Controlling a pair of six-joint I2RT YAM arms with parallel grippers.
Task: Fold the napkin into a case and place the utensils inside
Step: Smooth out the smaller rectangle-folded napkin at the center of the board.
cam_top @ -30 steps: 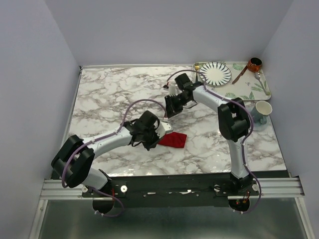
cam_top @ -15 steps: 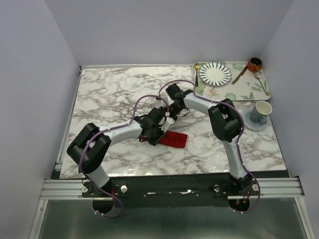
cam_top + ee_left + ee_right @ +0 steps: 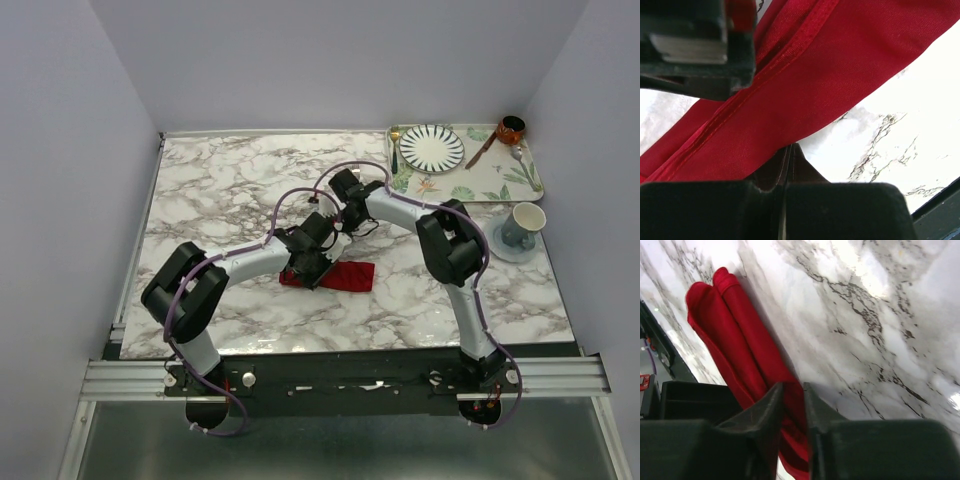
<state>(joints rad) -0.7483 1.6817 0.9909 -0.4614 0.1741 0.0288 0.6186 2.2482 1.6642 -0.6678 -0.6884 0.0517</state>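
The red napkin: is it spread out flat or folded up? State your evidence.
Folded: the napkin lies as a narrow strip, with stacked layers showing in the right wrist view.

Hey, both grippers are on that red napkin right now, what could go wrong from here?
The left gripper pinches the napkin only at its edge, so the cloth could slip out. The right gripper is slightly open at the same folded strip close by; an uneven pull might undo the folds, and the grippers could bump.

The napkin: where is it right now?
In the top view, the napkin lies folded near the centre of the marble table, toward the front edge, its left end under the left hand.
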